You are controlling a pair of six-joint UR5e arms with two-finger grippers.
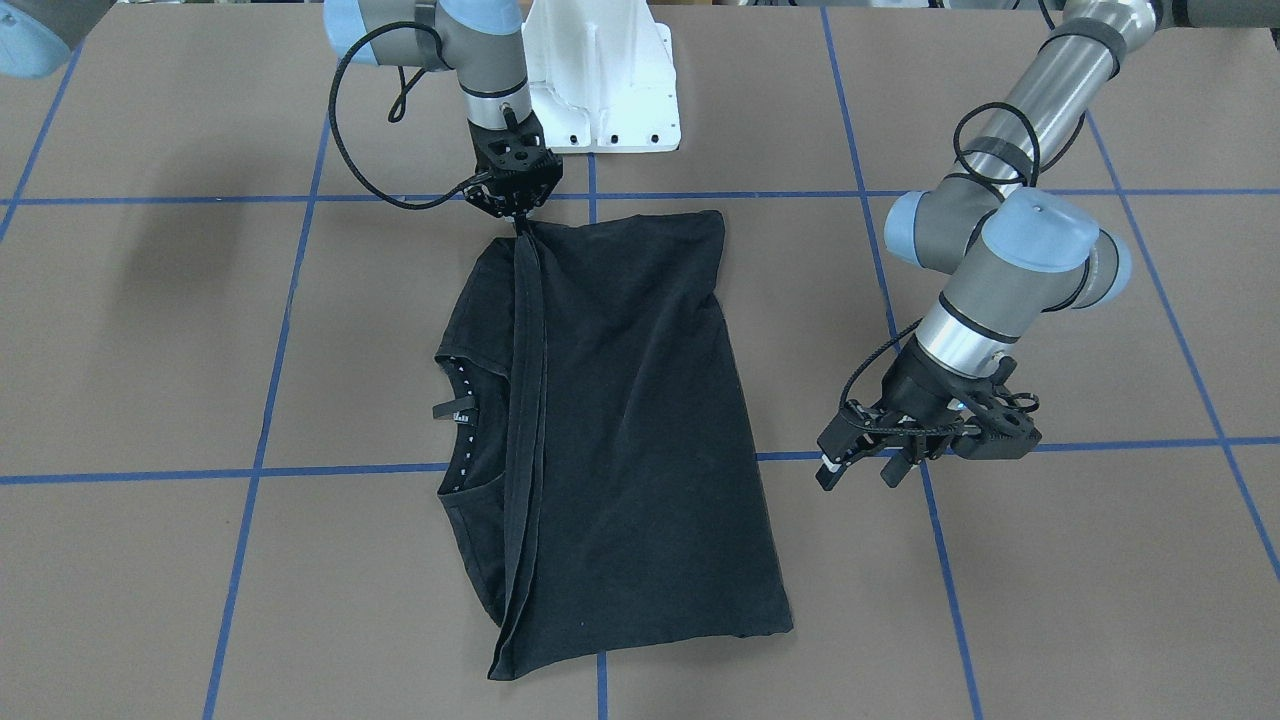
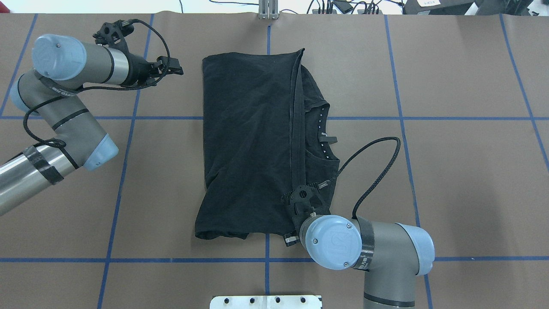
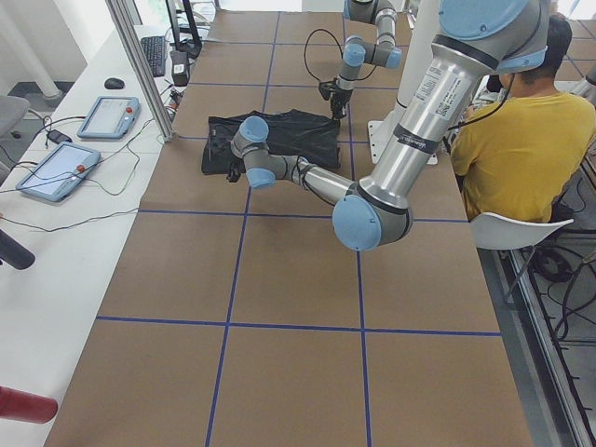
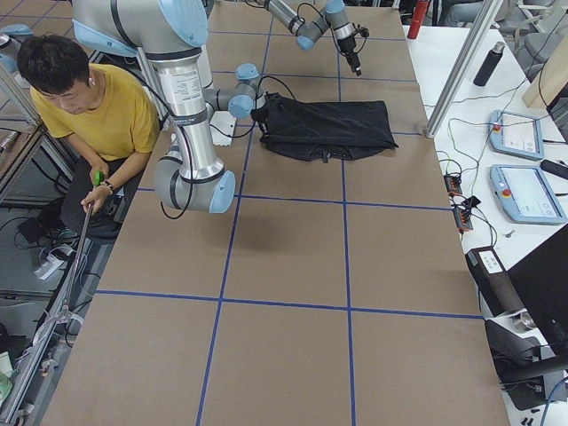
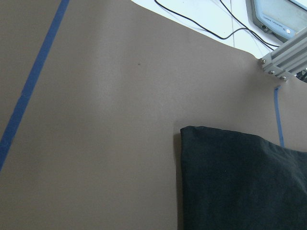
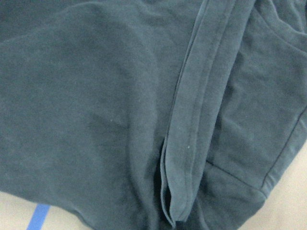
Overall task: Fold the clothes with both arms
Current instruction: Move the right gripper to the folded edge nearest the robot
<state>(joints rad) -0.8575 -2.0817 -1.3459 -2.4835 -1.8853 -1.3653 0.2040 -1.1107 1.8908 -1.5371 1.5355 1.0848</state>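
left arm (image 2: pixel 73 128), right arm (image 2: pixel 386 253): silver-grey tubes, light blue joint caps, black tape bands, black cables behind the fingers (image 1: pixel 835 468).

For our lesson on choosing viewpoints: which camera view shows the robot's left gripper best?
The exterior front-facing view: the left gripper hangs open beside the black T-shirt, jaws plainly apart. Overhead exterior shows it smaller, jaws hard to separate. The side views show it tiny. Its wrist view shows table and shirt corner, but no fingers.

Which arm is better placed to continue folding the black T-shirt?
Right. The right hand pinches a hem corner of the T-shirt; the left hand hangs open beside it, touching nothing.
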